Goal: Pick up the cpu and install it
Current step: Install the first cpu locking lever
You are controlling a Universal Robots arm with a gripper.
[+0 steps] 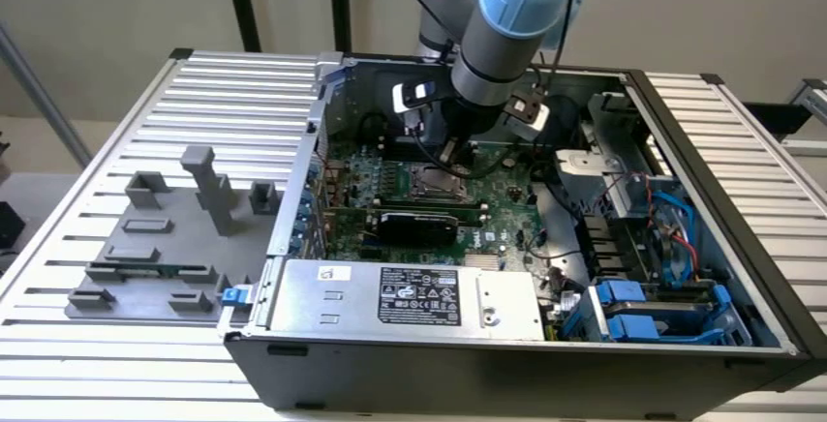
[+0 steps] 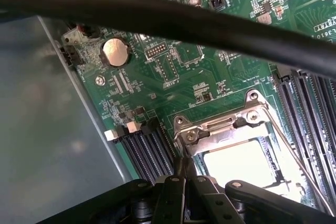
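The cpu (image 2: 239,162) shows as a pale flat square lying inside the metal socket frame (image 2: 226,127) on the green motherboard (image 2: 173,77). My gripper (image 2: 184,174) hangs low over the socket's edge, its black fingers (image 2: 178,167) shut together right beside the chip's corner. Nothing shows between them. Whether they touch the chip or the frame cannot be made out. In the exterior view the arm reaches down into the open computer case (image 1: 723,248), with the gripper (image 1: 452,159) just above the socket (image 1: 440,185).
A thick black cable (image 2: 210,24) crosses close above the board. Memory slots (image 2: 149,148) flank the socket. The case holds a silver power supply (image 1: 387,293) and blue drive bays (image 1: 646,311). Grey fixture blocks (image 1: 168,238) stand on the slatted table at the exterior view's left.
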